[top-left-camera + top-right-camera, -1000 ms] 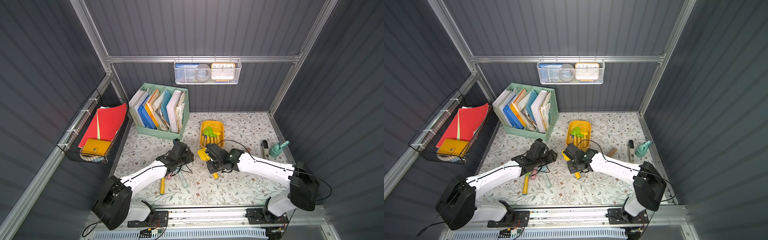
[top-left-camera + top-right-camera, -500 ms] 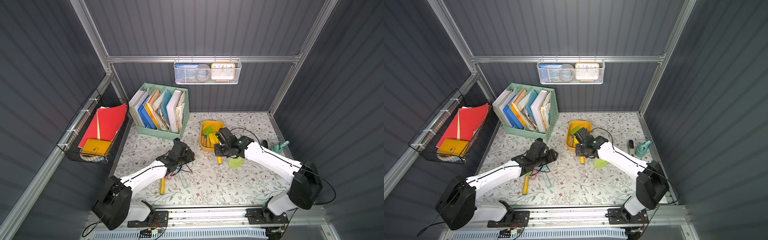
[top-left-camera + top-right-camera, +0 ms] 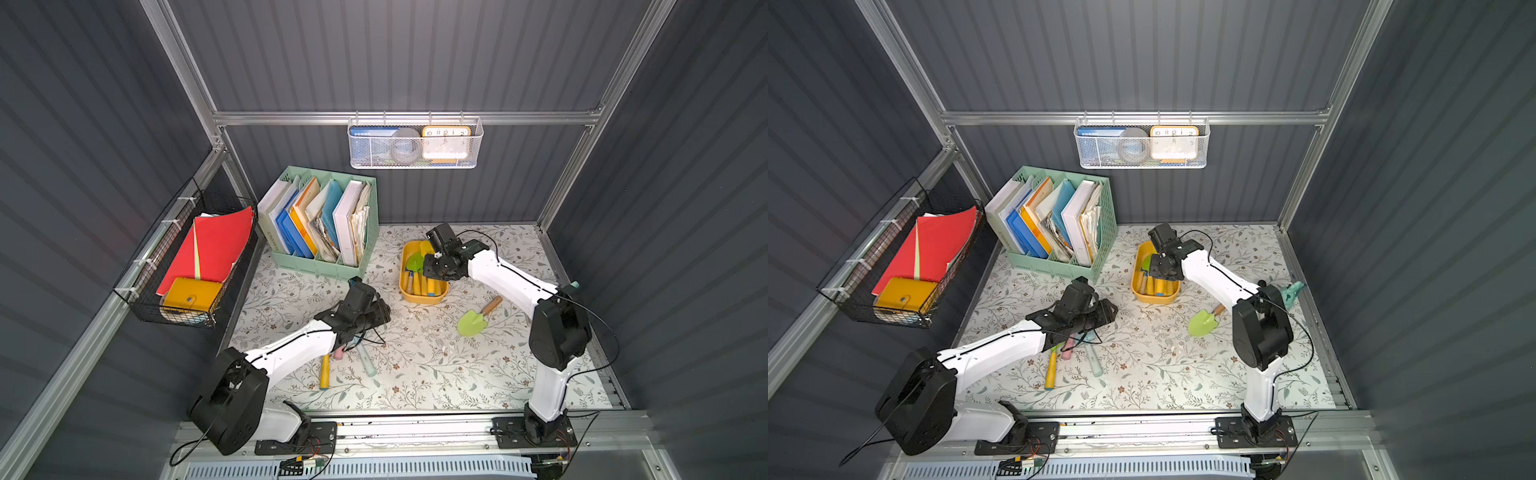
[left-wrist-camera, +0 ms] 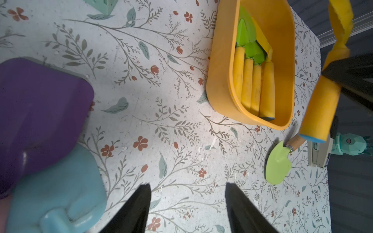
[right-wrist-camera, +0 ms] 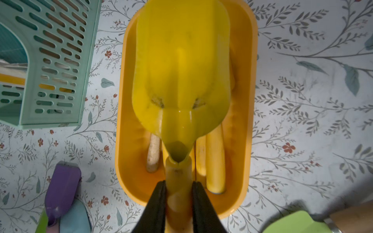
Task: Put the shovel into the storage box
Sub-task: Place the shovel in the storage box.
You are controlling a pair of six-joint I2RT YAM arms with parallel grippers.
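a white mesh basket (image 3: 361, 157) hangs above the mint file organiser (image 3: 316, 266).

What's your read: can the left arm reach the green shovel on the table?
Probably yes: the left gripper is open and empty, and only bare table lies between it and the green shovel.

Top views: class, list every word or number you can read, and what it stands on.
"10 11 12 1 2": face of the orange clock in the white mesh basket.
Print on the blue box beside it: too small to read.
Print on a white binder spine: blurred.
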